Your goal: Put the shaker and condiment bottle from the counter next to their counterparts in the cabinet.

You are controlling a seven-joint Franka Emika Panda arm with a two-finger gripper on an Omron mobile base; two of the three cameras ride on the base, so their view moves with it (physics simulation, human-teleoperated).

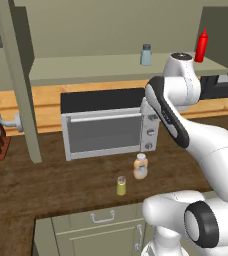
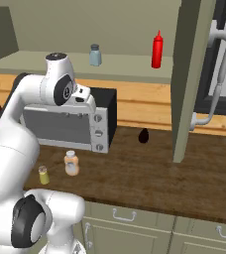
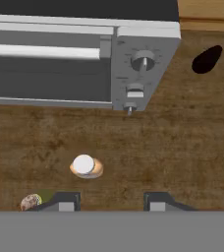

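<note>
Tan-orange translucent condiment bottle (image 3: 87, 166), white cap, upright on dark wood counter (image 3: 182, 157) before toaster oven (image 3: 79, 54); yellow-olive shaker (image 1: 121, 185) just beside. Gripper (image 3: 111, 202) hovers above, fingers empty, gap wide. Risk: descending off-centre, a fingertip hits the cap, topples bottle.

A dark brown wooden table (image 1: 46, 185) is backed by a pale wood panel (image 1: 41, 102), with olive-grey drawer fronts (image 2: 149, 228) set below.

shaker (image 3: 31, 202) half cut off below, toaster oven (image 3: 60, 54) cropped
</note>
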